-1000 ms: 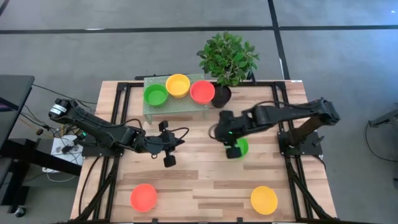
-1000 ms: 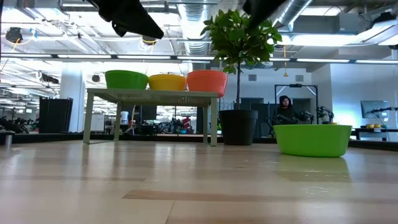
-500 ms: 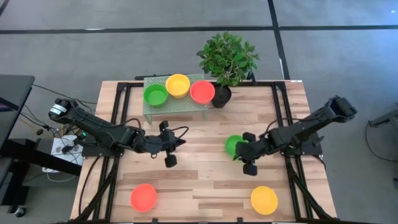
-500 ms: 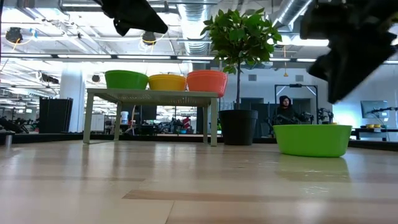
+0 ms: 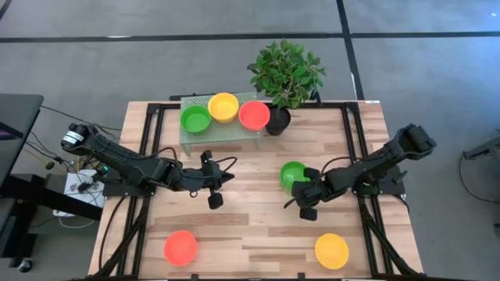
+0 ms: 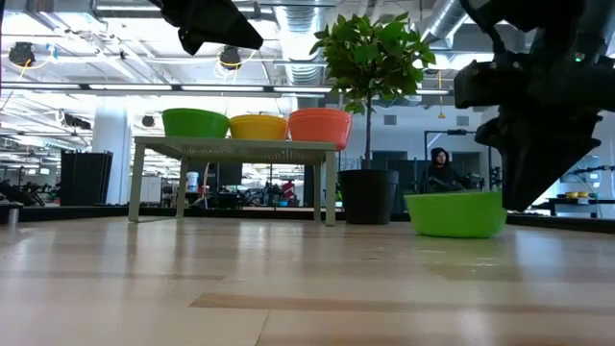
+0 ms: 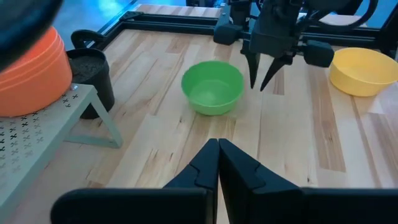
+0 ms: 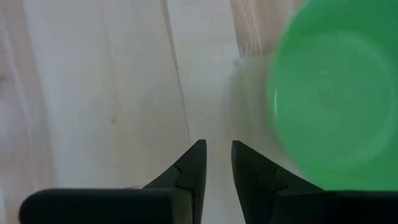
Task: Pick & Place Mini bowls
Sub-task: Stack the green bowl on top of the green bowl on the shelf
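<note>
- The right gripper (image 5: 306,204) hangs above bare wood just beside a green mini bowl (image 5: 293,175), on its near side. Its two dark fingers (image 8: 194,163) are parted by only a narrow gap and hold nothing.
- The left gripper (image 5: 211,179) waits over the middle-left of the table (image 5: 258,226), its fingers pressed together and empty.
- That green bowl rests upright on the table, right of centre, apart from the right gripper's fingertips.
- Three more mini bowls sit in a row on a small raised shelf (image 5: 223,133) at the far edge: a green one (image 5: 195,119), a yellow one (image 5: 223,106) and a red-orange one (image 5: 254,115).
- A black pot with a leafy plant (image 5: 286,74) stands just right of the shelf.
- Near the front edge lie a red-orange bowl (image 5: 180,247) on the left and a yellow bowl (image 5: 331,250) on the right.
- The step in hand looks like picking up the loose green bowl, perhaps to join the row on the shelf.
- To do it well, the right gripper would likely need to spread wider, shift so one finger goes inside the rim and one outside, then descend straight down.
- A light plastic bowl may skid if nudged sideways, so the approach should be vertical and the squeeze gentle.
</note>
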